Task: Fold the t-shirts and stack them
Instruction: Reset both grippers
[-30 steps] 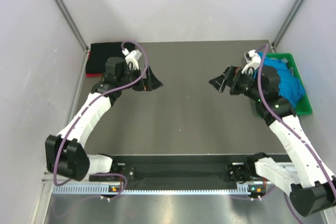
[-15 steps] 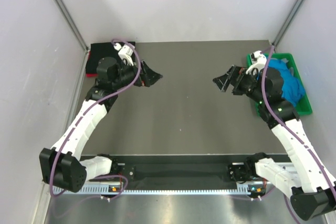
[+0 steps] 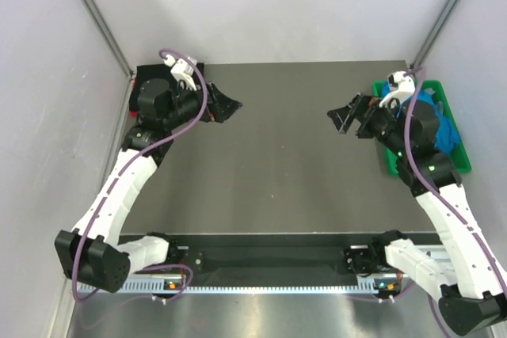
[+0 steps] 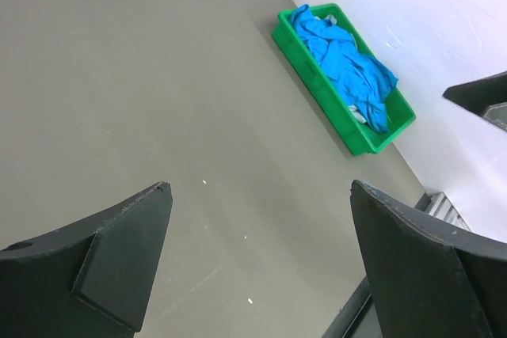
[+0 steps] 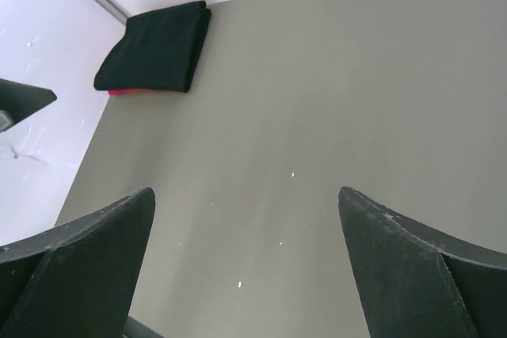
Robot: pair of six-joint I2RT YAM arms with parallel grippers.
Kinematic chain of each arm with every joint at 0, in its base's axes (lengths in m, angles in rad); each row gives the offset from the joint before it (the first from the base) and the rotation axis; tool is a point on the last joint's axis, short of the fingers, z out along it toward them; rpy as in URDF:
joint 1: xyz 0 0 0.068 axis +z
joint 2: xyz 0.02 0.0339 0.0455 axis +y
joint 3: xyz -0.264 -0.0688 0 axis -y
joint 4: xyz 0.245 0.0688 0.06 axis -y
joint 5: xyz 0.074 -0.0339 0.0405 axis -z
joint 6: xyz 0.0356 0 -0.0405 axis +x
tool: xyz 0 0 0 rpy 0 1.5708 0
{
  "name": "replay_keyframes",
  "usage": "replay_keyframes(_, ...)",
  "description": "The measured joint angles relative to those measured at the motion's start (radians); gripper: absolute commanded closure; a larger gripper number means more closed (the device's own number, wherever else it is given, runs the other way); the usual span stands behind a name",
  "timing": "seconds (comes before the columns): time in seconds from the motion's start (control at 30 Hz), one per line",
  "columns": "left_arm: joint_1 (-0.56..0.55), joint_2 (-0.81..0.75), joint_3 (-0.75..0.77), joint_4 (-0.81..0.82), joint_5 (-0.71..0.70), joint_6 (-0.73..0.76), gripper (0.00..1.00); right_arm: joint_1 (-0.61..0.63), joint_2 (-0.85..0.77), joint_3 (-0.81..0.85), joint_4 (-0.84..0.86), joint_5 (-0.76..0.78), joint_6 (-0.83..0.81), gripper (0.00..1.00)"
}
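Top external: left pincer [image 3: 228,106], right pincer [image 3: 347,116] spread, empty, above tabletop [image 3: 277,172]. Upper left: black shirt [image 5: 158,57] folded atop red shirt [image 5: 119,93], stack begun. Right: blue shirts [image 4: 348,69] in crate [image 4: 317,89], awaiting pickup.

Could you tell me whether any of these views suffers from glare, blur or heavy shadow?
Top external: even light, no hard shadows on the table. Left wrist: the blue shirts and green crate are sharp. Right wrist: the folded black shirt is sharp but shows little detail.
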Motion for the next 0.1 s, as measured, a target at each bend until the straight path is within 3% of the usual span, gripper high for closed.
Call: replay_keyframes(0.1,0.0,-0.011,0.0,-0.018,-0.003,0.003,0.01,0.0,-0.018,0.0,-0.001,0.008,-0.008,0.0)
